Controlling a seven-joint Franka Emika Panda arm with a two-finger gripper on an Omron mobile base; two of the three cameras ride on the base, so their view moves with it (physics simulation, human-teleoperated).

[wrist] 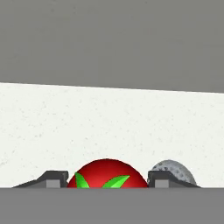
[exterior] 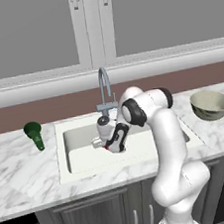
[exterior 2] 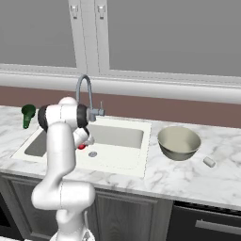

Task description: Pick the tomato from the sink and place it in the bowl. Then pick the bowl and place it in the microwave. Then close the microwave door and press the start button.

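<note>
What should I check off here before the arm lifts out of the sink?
1. Tomato sits between the end effector fingertips: ok, one tip on each side in the hand view.
2. Fingers firmly closed on the tomato: cannot tell, contact is not visible.
3. End effector is down inside the sink: ok, both base views show it low in the basin.
4. Faucet out of the lift path: cannot tell, it stands close behind the arm.
5. Bowl ready to receive: ok, upright and empty on the counter right of the sink.
6. Drain not in the grip: ok, it lies beside the right fingertip.
</note>
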